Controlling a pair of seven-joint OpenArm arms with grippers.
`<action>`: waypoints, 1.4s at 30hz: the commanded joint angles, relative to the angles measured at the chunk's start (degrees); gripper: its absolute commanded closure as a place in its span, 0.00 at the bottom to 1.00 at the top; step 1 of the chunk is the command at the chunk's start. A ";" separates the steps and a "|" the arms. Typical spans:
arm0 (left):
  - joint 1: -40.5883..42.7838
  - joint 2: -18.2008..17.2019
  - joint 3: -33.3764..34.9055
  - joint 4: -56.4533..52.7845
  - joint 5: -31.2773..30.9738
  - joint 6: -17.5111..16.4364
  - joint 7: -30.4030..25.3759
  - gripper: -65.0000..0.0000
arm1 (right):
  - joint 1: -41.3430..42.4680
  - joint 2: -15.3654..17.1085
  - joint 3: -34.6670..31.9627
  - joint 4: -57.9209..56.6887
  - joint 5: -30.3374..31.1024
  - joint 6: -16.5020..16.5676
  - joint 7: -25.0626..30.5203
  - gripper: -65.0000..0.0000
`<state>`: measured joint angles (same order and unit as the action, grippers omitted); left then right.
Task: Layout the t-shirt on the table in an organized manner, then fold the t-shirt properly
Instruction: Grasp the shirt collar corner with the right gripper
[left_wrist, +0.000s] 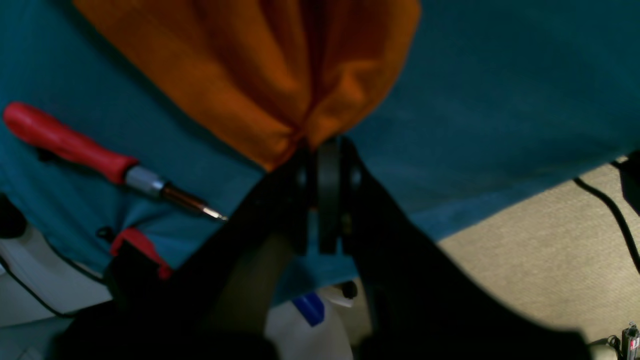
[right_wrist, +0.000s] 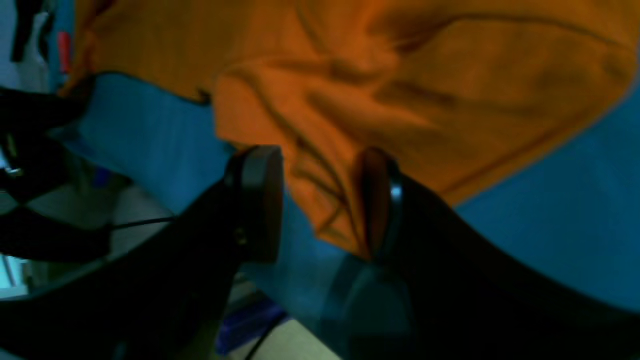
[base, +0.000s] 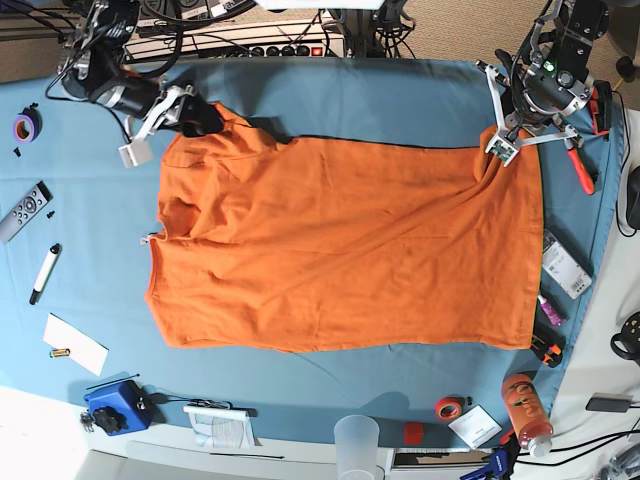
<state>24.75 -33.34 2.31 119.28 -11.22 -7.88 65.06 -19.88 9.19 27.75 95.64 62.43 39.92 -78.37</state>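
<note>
On the left of the base view, the right gripper (right_wrist: 320, 200) has its jaws half open around a bunched fold of the t-shirt (base: 340, 245), one pad touching cloth, nothing pinched. The shirt lies spread across the middle of the table (base: 380, 95). Over on the right, the left gripper (left_wrist: 327, 165) is clamped tight on the shirt's corner, near a red screwdriver (left_wrist: 100, 157).

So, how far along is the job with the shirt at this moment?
The t-shirt lies spread nearly flat on the table, so the layout looks mostly done. In hand: the left tool is shut on a bunched corner, while the right tool stands open around the sleeve edge. No fold shows yet; all folding is left.
</note>
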 joint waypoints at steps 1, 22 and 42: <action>-0.15 -0.63 -0.33 0.92 0.28 0.20 -0.52 1.00 | -0.28 0.48 0.11 0.46 -1.46 -0.33 -1.63 0.60; 0.22 2.73 -0.33 4.13 10.36 9.73 4.61 1.00 | -0.28 0.48 0.13 18.47 -5.60 0.08 -1.63 1.00; 5.09 4.42 -0.33 7.87 18.45 11.10 5.20 1.00 | -0.48 0.50 18.84 21.70 1.66 0.08 -1.63 1.00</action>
<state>29.69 -28.40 2.24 126.06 6.09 2.81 69.89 -20.32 8.88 46.22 116.38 62.96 39.94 -81.03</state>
